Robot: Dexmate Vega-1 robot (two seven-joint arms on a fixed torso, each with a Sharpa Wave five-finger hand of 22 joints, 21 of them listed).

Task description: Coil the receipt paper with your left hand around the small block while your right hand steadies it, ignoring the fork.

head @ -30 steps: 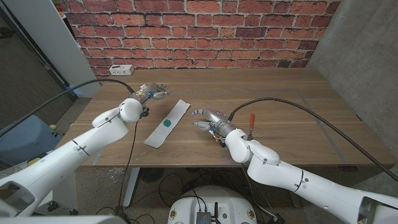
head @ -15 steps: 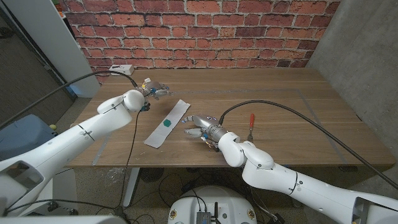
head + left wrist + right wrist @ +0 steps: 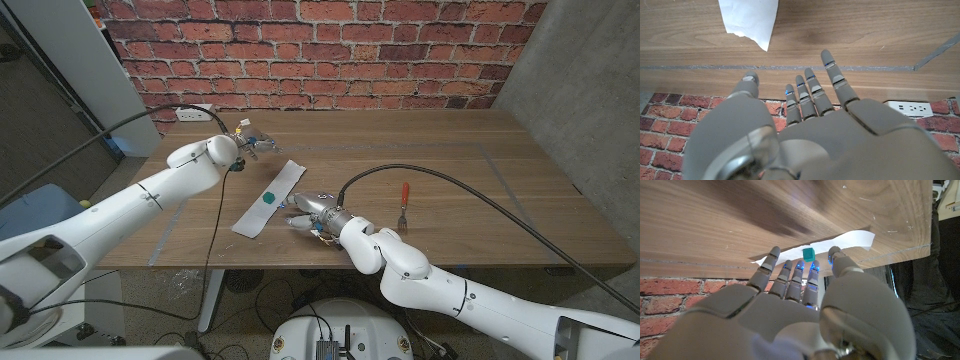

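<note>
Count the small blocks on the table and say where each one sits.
1. A single small teal block sits on the strip of receipt paper, near its middle, just beyond the right robot hand. Nothing else in view looks like a block.

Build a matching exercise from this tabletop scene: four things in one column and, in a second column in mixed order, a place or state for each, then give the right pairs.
Things
1. small teal block
2. fork with red handle
3. left hand
4. right hand

Places or states
A. open, at the far end of the receipt paper
B. sitting on the paper strip
C. open, fingers reaching the paper's near side by the block
D. lying alone on the table, to the right

Pairs: 1-B, 2-D, 3-A, 4-C
</note>
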